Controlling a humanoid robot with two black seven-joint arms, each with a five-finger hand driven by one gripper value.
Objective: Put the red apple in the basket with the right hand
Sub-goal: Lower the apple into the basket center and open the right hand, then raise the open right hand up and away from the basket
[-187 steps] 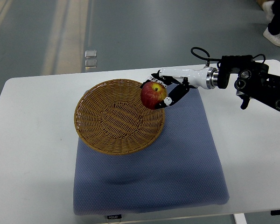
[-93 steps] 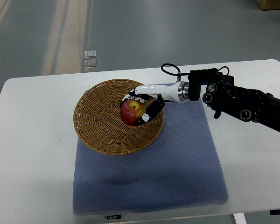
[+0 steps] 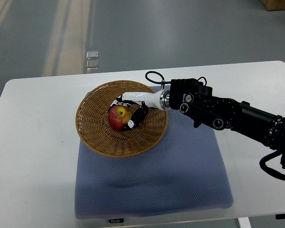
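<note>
A red apple (image 3: 118, 117) with a yellow patch is in the middle of the round wicker basket (image 3: 92, 137), which rests on the far left part of a blue-grey mat (image 3: 180, 175). My right hand (image 3: 126, 113) reaches in from the right over the basket's rim, and its white and black fingers (image 3: 137, 118) are curled around the apple. I cannot tell whether the apple touches the basket floor. The left arm is out of view.
The mat lies on a white table (image 3: 33, 161). The right arm's black forearm (image 3: 228, 114) stretches over the mat's far right corner. Grey floor lies beyond the table's far edge.
My right hand has carried the apple leftward from the basket's right rim to the basket's middle and lower into it. The arm has stretched further across the table.
</note>
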